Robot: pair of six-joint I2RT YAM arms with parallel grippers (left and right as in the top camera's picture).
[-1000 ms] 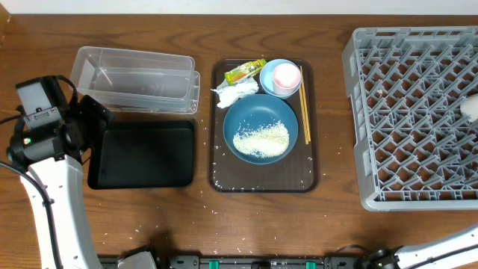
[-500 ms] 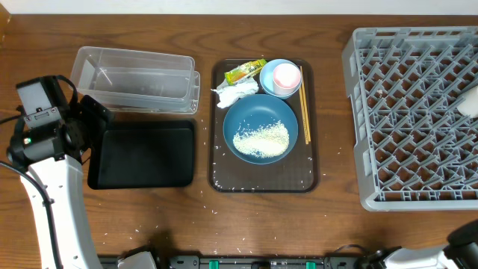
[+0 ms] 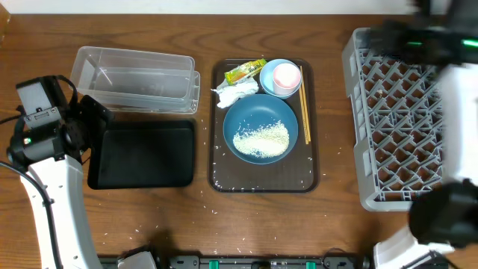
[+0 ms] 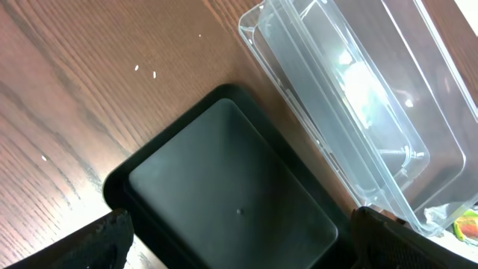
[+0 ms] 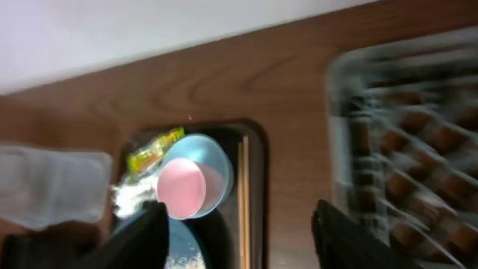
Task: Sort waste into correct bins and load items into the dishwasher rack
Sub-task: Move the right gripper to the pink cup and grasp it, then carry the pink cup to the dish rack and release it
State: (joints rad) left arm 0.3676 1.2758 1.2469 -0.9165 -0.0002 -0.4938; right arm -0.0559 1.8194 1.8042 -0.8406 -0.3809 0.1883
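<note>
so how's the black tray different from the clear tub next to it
The black tray is opaque and shallow; the clear tub is see-through and deeper. The tray is a single piece; the tub is two nested together. The tray lies toward the front of the table, the tub behind it. Both are rectangular, left of the brown tray.

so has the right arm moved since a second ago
Yes. The right arm only peeked in at the frame's right edge; now it stretches, blurred, across the dishwasher rack's right side up to its far edge.
</note>
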